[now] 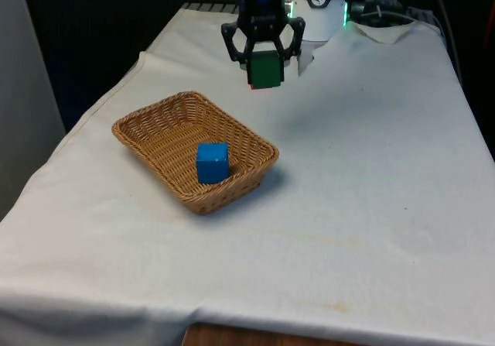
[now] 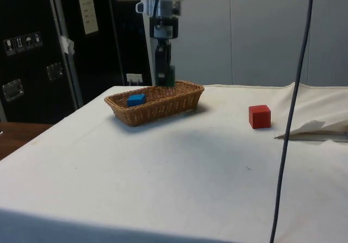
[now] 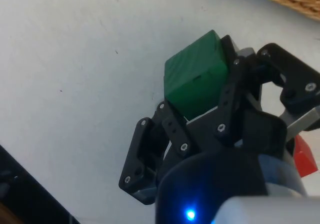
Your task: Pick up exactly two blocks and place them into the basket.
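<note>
The fingers (image 1: 265, 66) clamp a green block (image 1: 265, 72) short of the basket (image 1: 147, 141). Letting go here risks dropping it onto the table (image 1: 371, 168).

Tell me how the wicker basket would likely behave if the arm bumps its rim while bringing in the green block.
The basket looks woven and shallow, so it is probably light and might slide on the white cloth rather than tip. Only a blue block weighs it down. The green block in the gripper looks rigid, so a knock would likely pass straight on.
</note>
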Tool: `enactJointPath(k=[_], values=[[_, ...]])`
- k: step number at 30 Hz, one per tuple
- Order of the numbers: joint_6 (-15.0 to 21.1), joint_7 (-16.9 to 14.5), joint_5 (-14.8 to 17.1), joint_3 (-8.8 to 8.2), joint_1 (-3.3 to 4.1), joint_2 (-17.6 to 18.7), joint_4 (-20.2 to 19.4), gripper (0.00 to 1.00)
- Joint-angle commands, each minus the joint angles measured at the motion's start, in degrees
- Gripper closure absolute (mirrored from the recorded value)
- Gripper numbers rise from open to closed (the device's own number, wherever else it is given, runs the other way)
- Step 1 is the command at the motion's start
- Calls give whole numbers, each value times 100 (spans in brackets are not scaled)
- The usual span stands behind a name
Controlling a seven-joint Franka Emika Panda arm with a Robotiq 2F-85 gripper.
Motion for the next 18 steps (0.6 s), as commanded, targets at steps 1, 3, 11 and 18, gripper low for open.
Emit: enactJointPath(k=[1,3,11,18], values=[[-63,23,-46,-29,-11,40,57,99],[-115,-6,-23,-63,-23,69,126,99],[-172,-40,6,-189,-23,178,281,99],[-378,-120,46,-367,-120,413,567,99]])
